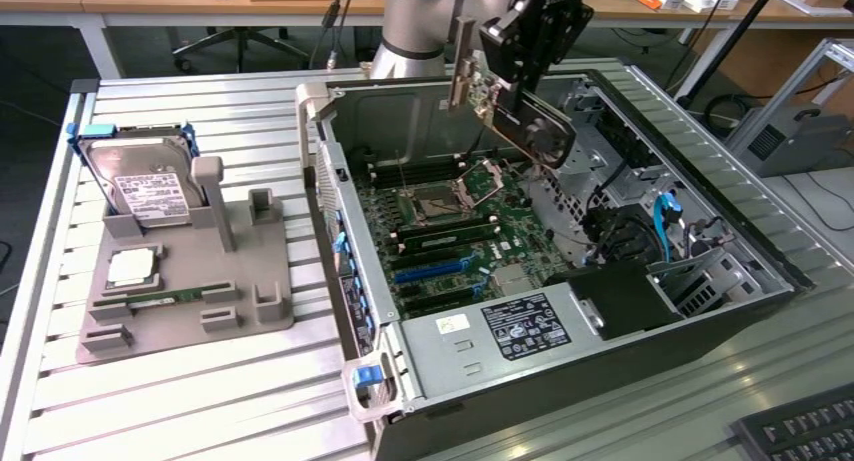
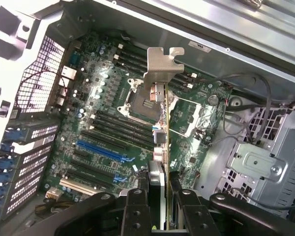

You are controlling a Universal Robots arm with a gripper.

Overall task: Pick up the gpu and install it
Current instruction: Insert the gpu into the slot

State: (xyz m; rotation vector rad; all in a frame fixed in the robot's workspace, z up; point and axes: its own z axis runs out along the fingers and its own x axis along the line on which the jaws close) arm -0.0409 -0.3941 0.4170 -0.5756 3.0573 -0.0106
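The gpu (image 1: 531, 126), a dark flat card with a silver bracket (image 1: 463, 63) on one short end, hangs tilted over the open computer case (image 1: 344, 131). My gripper (image 1: 523, 73) is shut on the card from above. In the wrist view the gpu (image 2: 159, 123) appears edge-on, its bracket (image 2: 162, 66) at the far end, and the gripper (image 2: 161, 199) has its black fingers (image 2: 136, 209) clamped on either side. The motherboard (image 2: 103, 123) lies beneath, with a blue slot (image 2: 101, 150) and the processor socket (image 2: 137, 101) exposed. The card hovers above the board without touching it.
On the exterior view's left, a grey fixture (image 1: 254, 281) holds a silver hard drive (image 1: 147, 191), a processor chip (image 1: 130, 268) and a green memory stick (image 1: 167, 299). Inside the case are a power supply (image 1: 521, 326), blue cables (image 1: 663, 221) and drive cages (image 1: 707, 281). A keyboard (image 1: 801, 431) lies nearby.
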